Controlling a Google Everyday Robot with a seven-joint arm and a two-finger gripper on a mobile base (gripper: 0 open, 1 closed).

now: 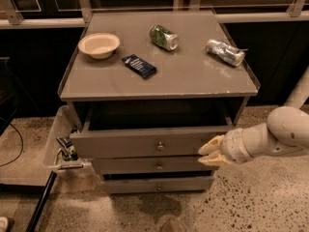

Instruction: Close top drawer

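The top drawer [125, 145] of the grey cabinet is pulled out a little; its wide flat front has a small round knob [160, 146] at centre. Its dark inside shows under the cabinet top. My gripper [203, 155] is at the right end of the drawer front, its cream fingers [212, 145] drawn close together and pointing left at the front's right edge. It holds nothing. The white arm reaches in from the right.
Two narrower drawer fronts [157, 166] sit below. On the cabinet top [193, 79] lie a cream bowl [99, 45], a dark blue packet [139, 65], a green can [163, 36] and a crushed silver can [225, 51]. A white bin [57, 137] stands at the cabinet's left.
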